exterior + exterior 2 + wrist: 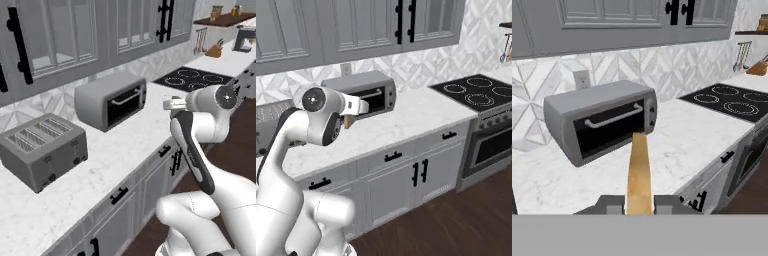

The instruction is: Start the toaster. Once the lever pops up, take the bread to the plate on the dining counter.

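I am carrying the bread [639, 172], one slice pinched edge-on in the tool [638, 206], whose jaws are standing narrow against its two faces. In the right base view the slice [348, 121] is hanging just under the tool [351, 116], out over the front of the desk [421, 117] and clear of it, near the toaster oven [361, 95]. The toaster [42, 150] is sitting well apart from the tool [169, 104], at the far left of the desk [100, 177].

What I am worrying about: the slice is thin and gripped at one end, so a quick swing could pivot it loose and drop it to the floor. The arm is also working close to the toaster oven [111, 102], and a wide turn could clip it. I am not seeing the plate or dining counter, so I judge the base has to drive with the bread aloft.

Counted: one toaster with four slots, one toaster oven, one slice, one cooktop [729, 101] with four rings.
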